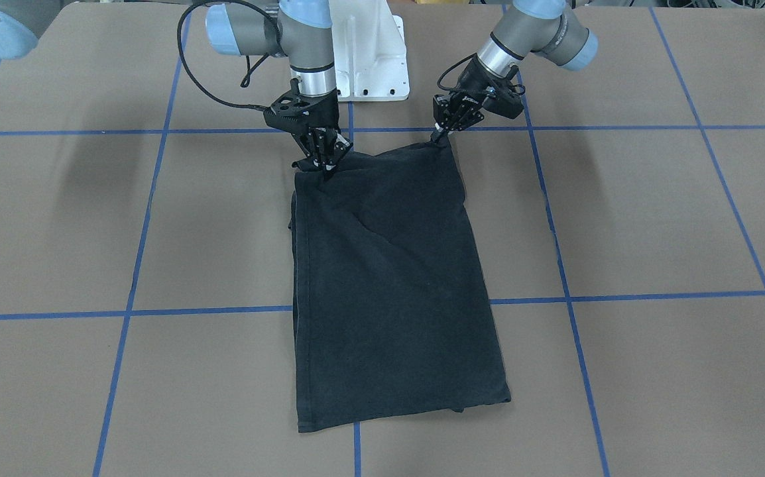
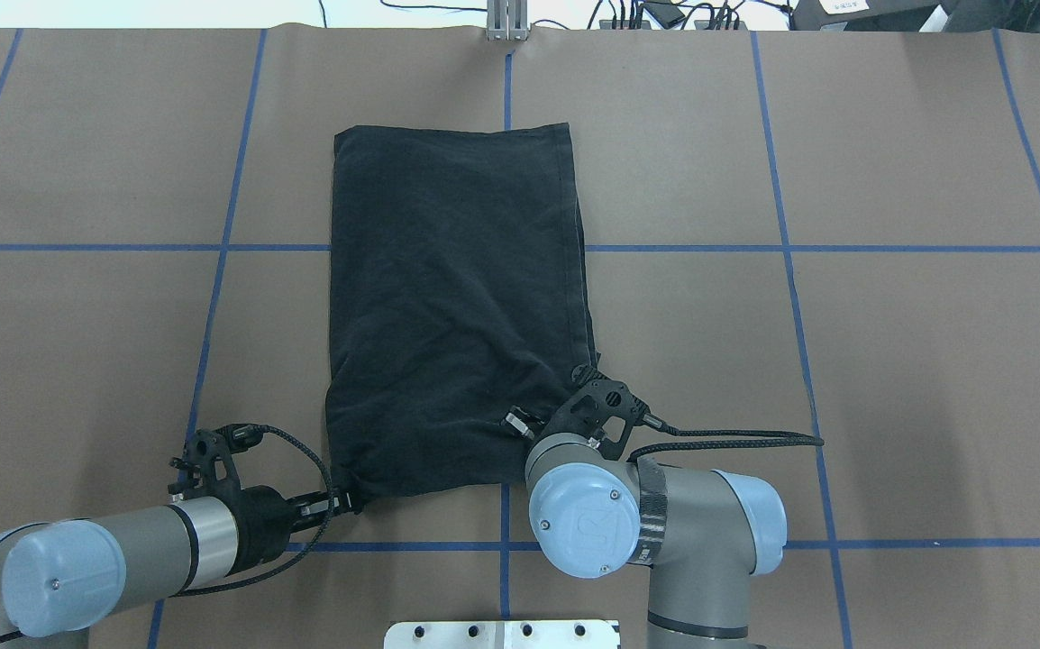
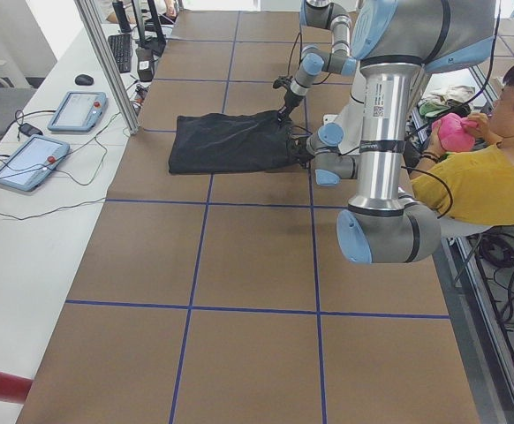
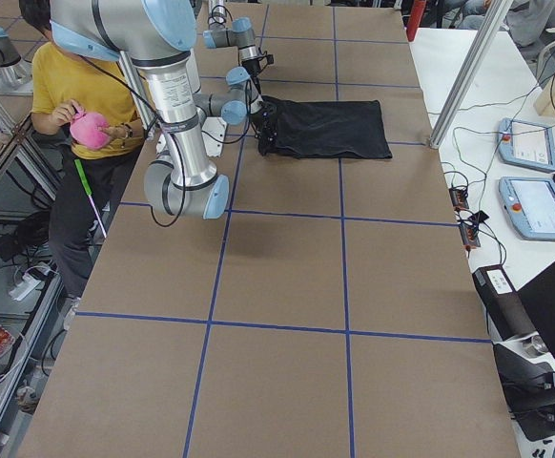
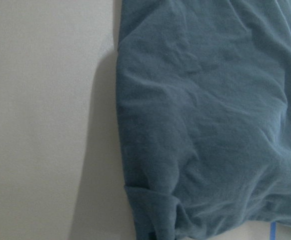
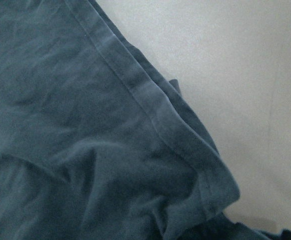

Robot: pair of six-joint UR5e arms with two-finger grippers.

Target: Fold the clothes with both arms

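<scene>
The black T-shirt (image 1: 389, 285) lies folded into a long rectangle on the brown table, plain side up, with no logo showing. It also shows in the overhead view (image 2: 452, 297) and both wrist views (image 5: 210, 125) (image 6: 85, 125). My left gripper (image 1: 437, 137) is shut on the shirt's corner nearest the robot, on the robot's left (image 2: 351, 498), and the corner is pulled up slightly. My right gripper (image 1: 327, 167) is shut on the other near corner (image 2: 520, 424), with the cloth bunched under it. No fingers show in the wrist views.
The white mounting pedestal (image 1: 369, 59) stands just behind the shirt's near edge. Blue tape lines (image 1: 190, 310) grid the table. An operator in yellow (image 3: 487, 185) stands beside the robot. Control tablets (image 3: 27, 159) lie on a side table past the shirt's far end.
</scene>
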